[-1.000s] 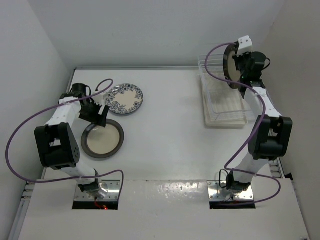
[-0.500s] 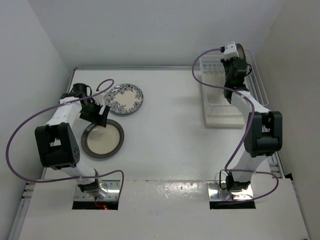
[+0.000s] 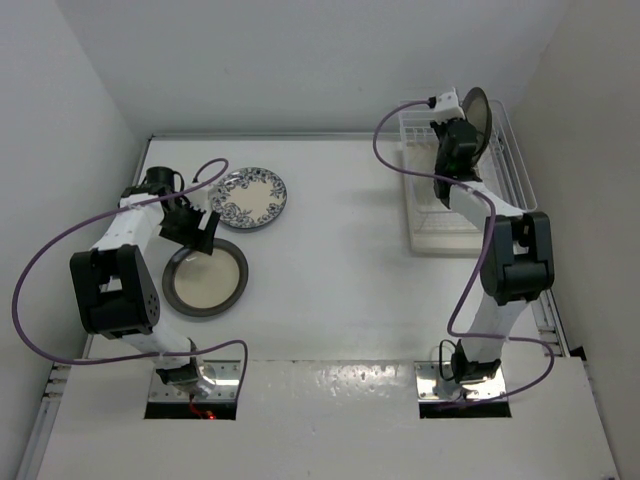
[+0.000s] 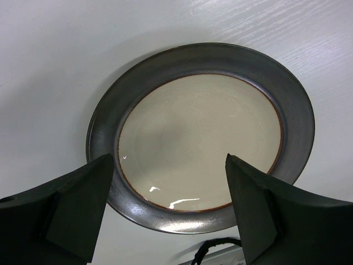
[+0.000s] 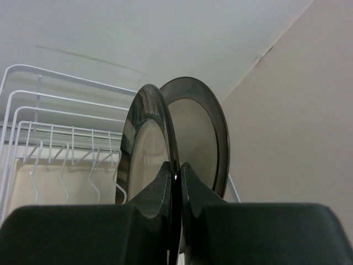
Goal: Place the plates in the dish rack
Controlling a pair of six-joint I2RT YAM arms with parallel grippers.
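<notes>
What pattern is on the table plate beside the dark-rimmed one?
Plate: blue floral on white, clearest in the top view.

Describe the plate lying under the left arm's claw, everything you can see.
The plate is round, with a cream centre, a thin reddish-brown line around it and a wide dark grey rim. It looks like glazed ceramic, glossy with light glints. It lies flat, face up, on the white table. The left gripper hangs open above it, not visibly touching.
</notes>
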